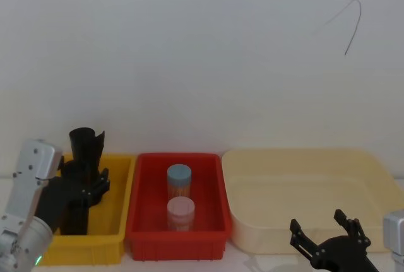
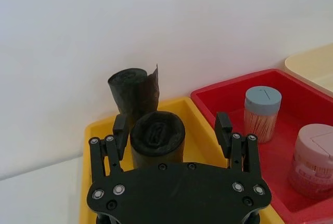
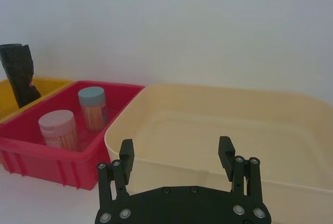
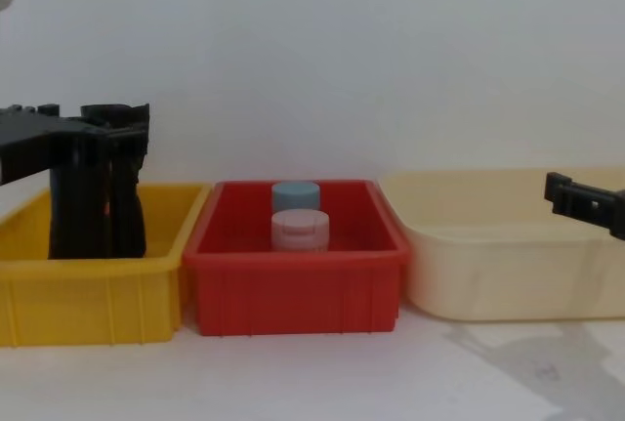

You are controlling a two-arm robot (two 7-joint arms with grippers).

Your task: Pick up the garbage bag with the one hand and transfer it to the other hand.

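The garbage bag (image 2: 156, 136) is a matte black roll of crinkled plastic standing upright in the yellow plastic bin (image 1: 120, 237) at the lower left of the head view. In the left wrist view its wound top shows as a dark disc. Just behind it stands a second black roll (image 2: 130, 90) with a jagged, flared upper edge.

The left hand (image 2: 172, 125) is down over the bag with its fingers spread, one on each side of the roll. One fingertip is close beside the roll and the other stands clear of it. In the chest view this hand (image 4: 98, 123) shows side-on, level with the tops of the rolls.

The glossy red bin (image 1: 177, 240) in the middle holds a blue-lidded jar (image 1: 178, 174) and a pink-lidded jar (image 1: 180, 209), both clear and cylindrical. The smooth, rounded cream tub (image 1: 309, 153) sits to their right.

The right hand (image 1: 320, 221) hovers at the lower right, in front of the tub, fingers wide apart and holding nothing.

At the far left of the right wrist view, a small orange-red patch (image 3: 32, 83) shows on a black roll.
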